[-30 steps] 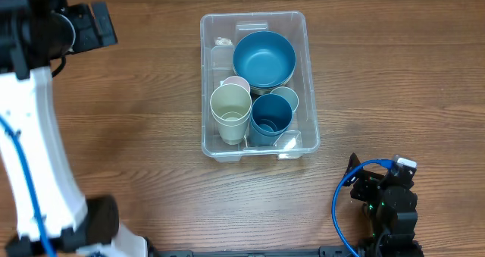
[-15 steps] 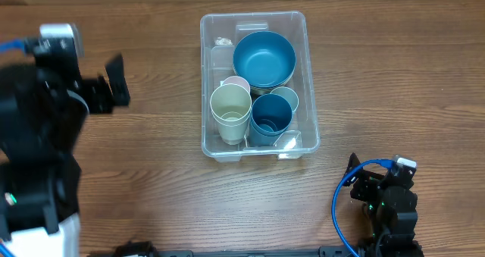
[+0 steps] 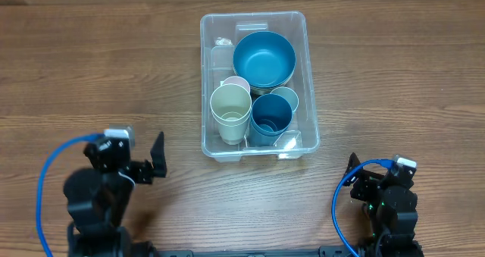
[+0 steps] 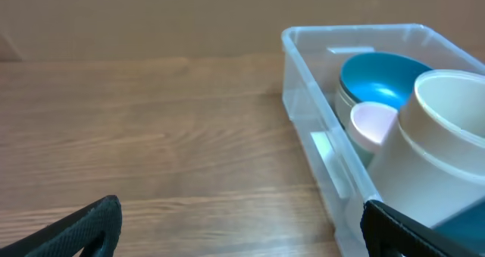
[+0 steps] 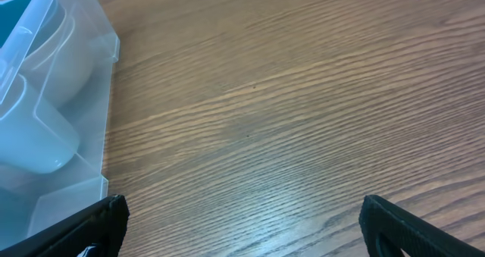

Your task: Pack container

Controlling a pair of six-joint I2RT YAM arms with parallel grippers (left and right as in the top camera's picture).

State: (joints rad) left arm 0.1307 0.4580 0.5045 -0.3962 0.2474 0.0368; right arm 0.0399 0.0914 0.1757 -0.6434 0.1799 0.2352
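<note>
Wooden table (image 3: 394, 75), bin loaded, both arms low at the near edge.

Container (image 3: 205, 98) sits mid-table toward the far side, its long axis running straight away from the arms. Inside, a blue bowl (image 3: 264, 57) fills the far end, with a cream cup (image 3: 230, 109), blue cup (image 3: 270, 114) and small pink cup (image 3: 236, 83) crowded at the near end. Left gripper (image 4: 246, 230) gapes wide on nothing, with the bin ahead and to its right. Right gripper (image 5: 246, 227) is just as wide and empty, with the bin ahead and to its left. Neither touches it, and the left looks a shade closer. Packing seems about done.
</note>
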